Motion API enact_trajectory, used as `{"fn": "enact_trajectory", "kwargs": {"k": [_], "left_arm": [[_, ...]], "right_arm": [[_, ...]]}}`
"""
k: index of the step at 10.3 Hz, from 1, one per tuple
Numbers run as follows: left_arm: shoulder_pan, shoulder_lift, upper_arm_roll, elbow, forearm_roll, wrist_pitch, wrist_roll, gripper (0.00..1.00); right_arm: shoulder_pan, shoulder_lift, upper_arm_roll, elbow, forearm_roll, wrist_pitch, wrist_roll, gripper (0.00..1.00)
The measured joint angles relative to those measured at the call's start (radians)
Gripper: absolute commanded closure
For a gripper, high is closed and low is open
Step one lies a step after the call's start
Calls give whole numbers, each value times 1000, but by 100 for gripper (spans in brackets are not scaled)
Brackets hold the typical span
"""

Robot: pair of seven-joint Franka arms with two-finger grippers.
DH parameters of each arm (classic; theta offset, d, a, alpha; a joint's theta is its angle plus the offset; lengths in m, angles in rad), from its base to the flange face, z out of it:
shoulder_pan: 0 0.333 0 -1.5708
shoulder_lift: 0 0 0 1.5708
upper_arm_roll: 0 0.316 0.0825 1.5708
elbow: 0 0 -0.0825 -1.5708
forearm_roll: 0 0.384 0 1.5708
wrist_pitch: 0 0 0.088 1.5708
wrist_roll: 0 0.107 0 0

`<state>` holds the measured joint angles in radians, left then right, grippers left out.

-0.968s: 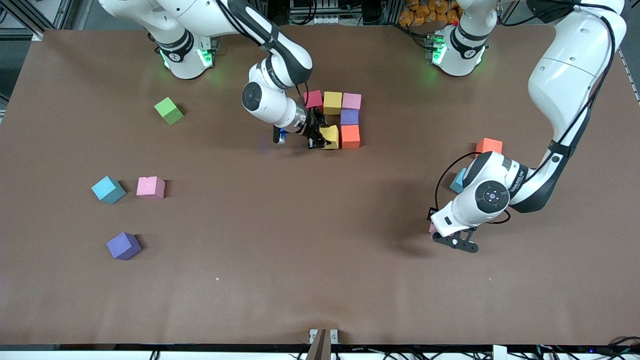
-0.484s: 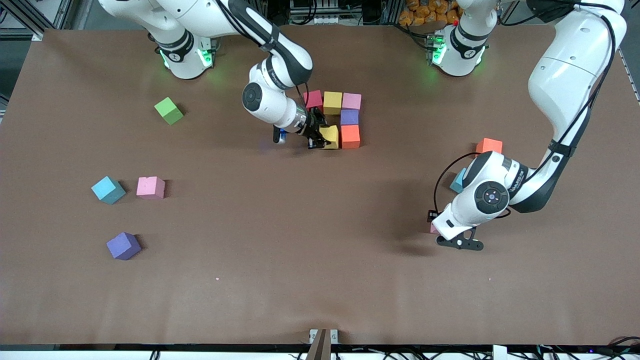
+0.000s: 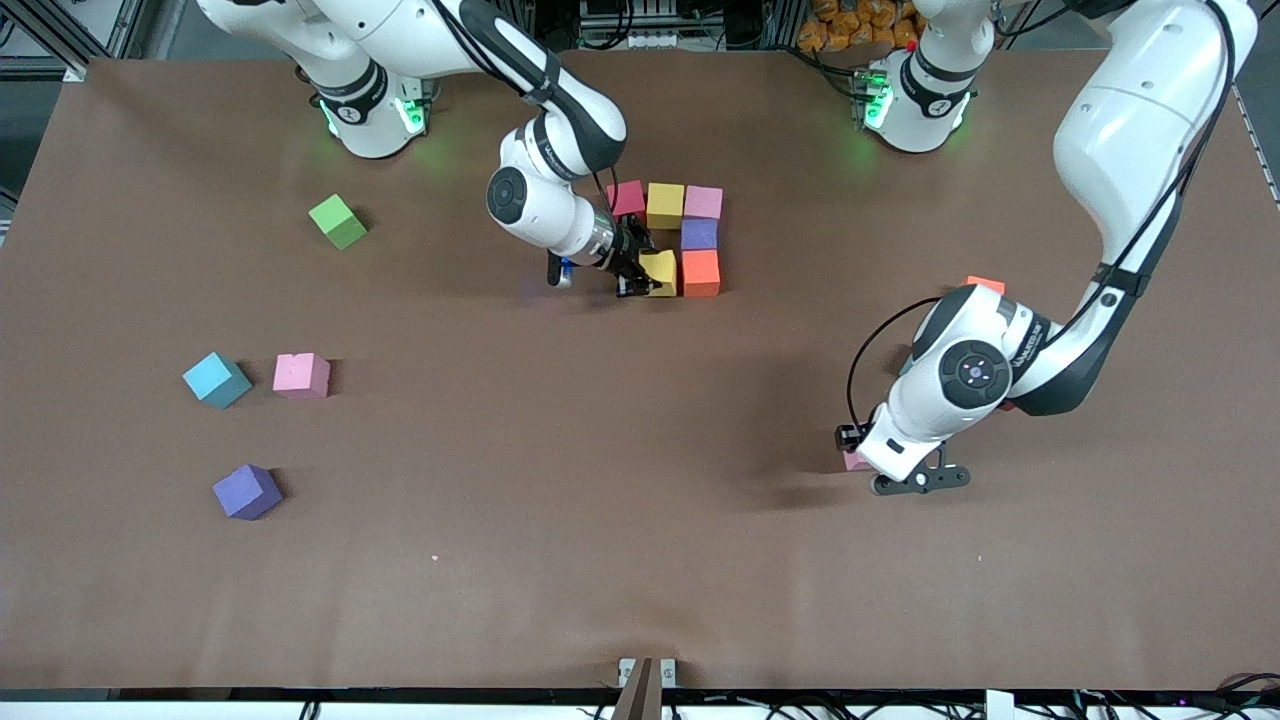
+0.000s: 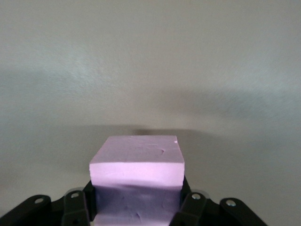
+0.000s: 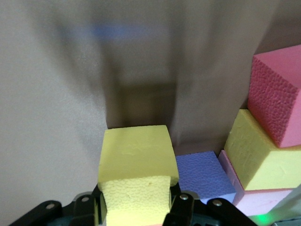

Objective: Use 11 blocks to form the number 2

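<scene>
Five blocks stand in a cluster mid-table: red (image 3: 627, 198), yellow (image 3: 665, 203) and pink (image 3: 703, 202) in a row, with purple (image 3: 699, 234) and orange (image 3: 701, 272) nearer the camera below the pink one. My right gripper (image 3: 640, 276) is shut on a second yellow block (image 3: 661, 272) beside the orange one; in the right wrist view this block (image 5: 136, 160) sits between the fingers (image 5: 181, 207). My left gripper (image 3: 866, 463) is shut on a pink block (image 3: 853, 461) low over the table toward the left arm's end; the block shows at the bottom of the left wrist view (image 4: 136, 162).
Loose blocks lie toward the right arm's end: light blue (image 3: 216, 380), pink (image 3: 301, 375) and purple (image 3: 246, 491). A green cube (image 3: 337, 221) lies farther back. An orange block (image 3: 986, 284) peeks out above the left arm's wrist. The brown table (image 3: 560, 480) is bare around them.
My left arm has shifted a little toward the middle of the table with the pink block and now covers more of the orange block. My right gripper has stayed in place.
</scene>
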<state>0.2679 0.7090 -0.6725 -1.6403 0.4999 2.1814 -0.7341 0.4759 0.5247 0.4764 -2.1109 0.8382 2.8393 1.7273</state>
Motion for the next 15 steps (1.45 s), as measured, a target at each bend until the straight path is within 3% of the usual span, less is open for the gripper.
{"fn": "enact_trajectory", "kwargs": {"k": [4,15], "left_arm": [[19,-113,0,8,-114,-128,-103,100],[26,-187,-4,7,-206,-164,-223,100]], "right_arm": [[4,8,0,7,0,3,0,100],[7,29,0,25,0,8,0,100]]}}
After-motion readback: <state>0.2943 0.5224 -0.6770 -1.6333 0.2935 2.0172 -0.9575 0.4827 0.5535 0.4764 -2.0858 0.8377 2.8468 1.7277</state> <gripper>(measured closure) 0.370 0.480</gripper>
